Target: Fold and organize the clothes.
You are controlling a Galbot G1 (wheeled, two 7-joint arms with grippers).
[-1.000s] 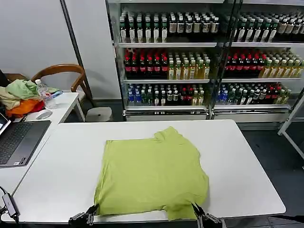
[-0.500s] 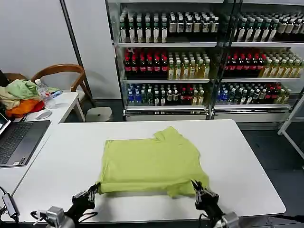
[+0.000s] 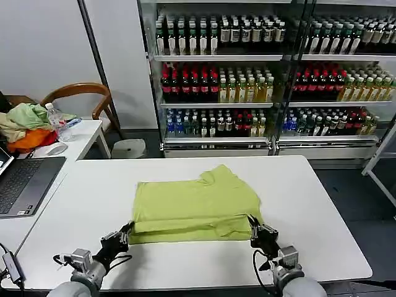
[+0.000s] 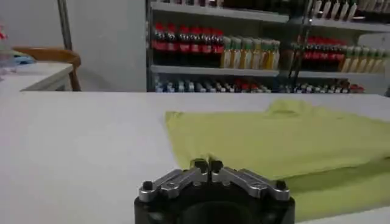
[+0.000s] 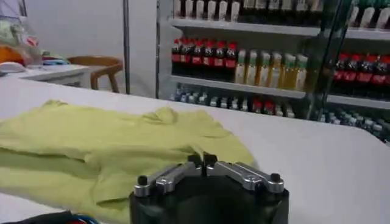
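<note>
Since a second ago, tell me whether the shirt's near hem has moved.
Yes. The T-shirt's near hem has moved from the table's front edge toward the drink shelves, carried by the left gripper and right gripper.

A white table (image 3: 322, 204) fills the foreground, glass-fronted drink coolers (image 3: 247, 74) stand at twelve o'clock, and a wooden chair (image 3: 80, 93) and side desk (image 3: 83, 133) sit at ten o'clock.

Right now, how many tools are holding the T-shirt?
2. The left tool pinches the T-shirt at its near left corner; the right tool pinches the near right corner. Both look shut on the fabric.
</note>
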